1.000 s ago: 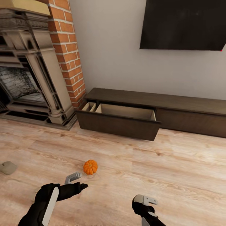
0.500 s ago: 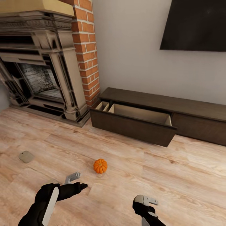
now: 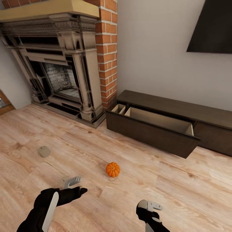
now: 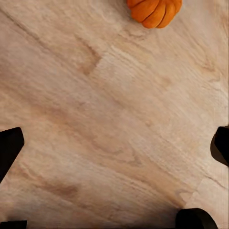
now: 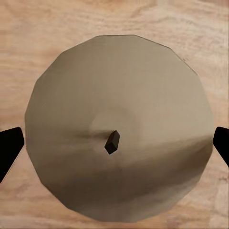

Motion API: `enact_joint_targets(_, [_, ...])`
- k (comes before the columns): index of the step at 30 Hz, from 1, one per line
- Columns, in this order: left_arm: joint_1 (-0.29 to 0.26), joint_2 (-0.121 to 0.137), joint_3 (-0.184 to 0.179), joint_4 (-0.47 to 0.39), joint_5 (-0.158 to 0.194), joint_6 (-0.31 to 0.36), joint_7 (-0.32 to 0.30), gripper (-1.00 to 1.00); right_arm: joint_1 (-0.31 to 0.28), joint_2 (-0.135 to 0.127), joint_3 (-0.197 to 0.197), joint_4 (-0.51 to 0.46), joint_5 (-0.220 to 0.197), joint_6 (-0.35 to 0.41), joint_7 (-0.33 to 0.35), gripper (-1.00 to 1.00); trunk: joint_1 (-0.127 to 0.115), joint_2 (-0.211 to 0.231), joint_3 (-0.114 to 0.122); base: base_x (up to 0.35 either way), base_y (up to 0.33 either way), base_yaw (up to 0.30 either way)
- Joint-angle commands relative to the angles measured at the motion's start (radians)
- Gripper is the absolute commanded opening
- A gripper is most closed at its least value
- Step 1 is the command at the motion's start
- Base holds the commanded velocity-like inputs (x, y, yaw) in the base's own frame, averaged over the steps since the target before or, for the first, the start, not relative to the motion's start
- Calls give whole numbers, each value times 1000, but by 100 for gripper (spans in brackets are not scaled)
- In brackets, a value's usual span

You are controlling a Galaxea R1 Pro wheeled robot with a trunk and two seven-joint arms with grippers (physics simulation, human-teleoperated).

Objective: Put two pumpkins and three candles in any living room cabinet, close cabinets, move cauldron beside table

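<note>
Robot by the open cabinet with a pumpkin and candles on the floor

One orange pumpkin sits on the wood floor, between the robot and the long dark cabinet. The cabinet's big drawer is pulled out, and the part of its inside that shows is pale and bare. One candle lies on the floor off to the left, near the brick fireplace. The left gripper hangs over bare floor with its fingers apart, near the pumpkin, holding nothing. The right gripper has its fingers wide apart, one on each side of another candle with a tiny dark wick; I cannot tell if they touch it.
</note>
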Motion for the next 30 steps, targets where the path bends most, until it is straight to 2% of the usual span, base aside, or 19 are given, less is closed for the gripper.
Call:
enact_joint_targets(1, [0,9,6,-2,-2,-1,45,100,3,0,1,-2,1,0,0,-100,0,0,0,0,0,279])
enact_joint_targets(5, [0,27,23,-8,-2,-25,256,100,5,5,2,-55,1,0,1,-100,0,0,0,0,0,279])
enact_joint_targets(6, [0,29,34,-8,1,-48,313,100,6,7,8,-121,2,7,1,-100,0,0,0,0,0,279])
enact_joint_targets(7, [0,30,36,-8,2,-54,325,100,8,7,15,-148,2,10,1,-100,0,0,0,0,0,279])
enact_joint_targets(8, [0,30,40,-8,5,-67,348,100,23,7,50,-240,3,27,0,-100,0,0,-1,0,0,261])
enact_joint_targets(10, [0,30,40,-6,6,-75,362,100,61,0,113,-363,-1,88,-7,-100,0,0,-2,0,0,193])
enact_joint_targets(13, [0,30,37,-2,6,-79,368,100,87,-5,147,-462,-7,192,-12,-100,0,0,-3,0,0,69])
enact_joint_targets(17, [0,27,34,-1,6,-82,357,100,93,-4,156,-496,-2,241,-16,-100,0,0,-3,0,0,15])
enact_joint_targets(26, [0,25,30,2,6,-100,343,100,99,-15,159,-512,2,240,-26,-100,0,0,-3,76,31,1])
enact_joint_targets(30, [0,23,30,2,6,-104,344,100,99,-16,159,-560,-1,249,-38,-100,0,0,-3,24,8,0])
